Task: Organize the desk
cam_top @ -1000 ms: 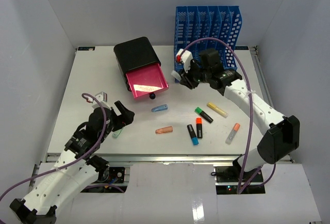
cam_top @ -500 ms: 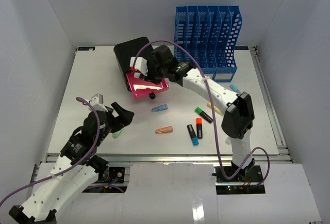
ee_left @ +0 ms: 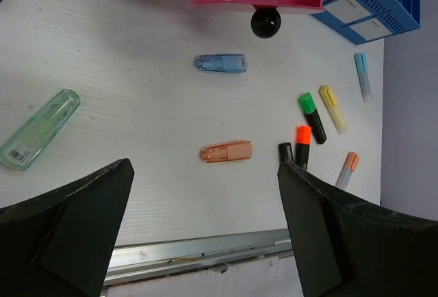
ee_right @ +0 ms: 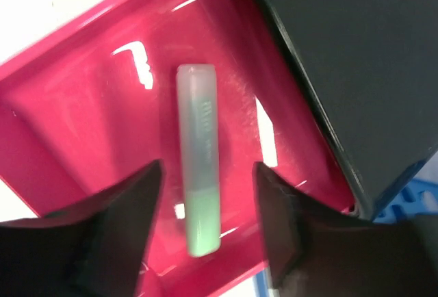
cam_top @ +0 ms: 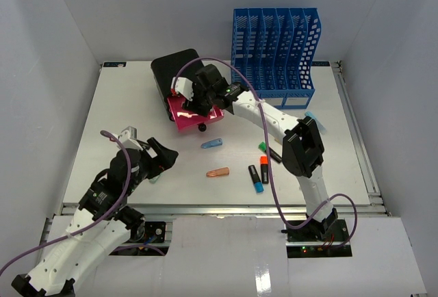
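Observation:
The white desk (cam_top: 116, 105) carries scattered pens and small cases. My right gripper (cam_top: 194, 100) hangs open over the pink drawer (cam_top: 185, 118) of the black box (cam_top: 179, 71). In the right wrist view a grey marker with a green end (ee_right: 198, 167) lies loose on the drawer floor (ee_right: 102, 126) between my open fingers (ee_right: 137, 201), gripper (ee_right: 205, 174). My left gripper (cam_top: 164, 155) is open and empty, well above the desk's front left; it also shows in the left wrist view (ee_left: 205, 167).
On the desk lie a blue case (ee_left: 220, 63), an orange case (ee_left: 226, 151), a clear green case (ee_left: 40, 129), and green (ee_left: 312, 116), yellow (ee_left: 333, 108), light blue (ee_left: 361, 76) and orange (ee_left: 302, 145) markers. A blue file rack (cam_top: 274, 44) stands at the back right.
My right arm swung left from the file rack to the pink drawer and now hovers open over the green-ended marker lying there. The left arm has barely moved.

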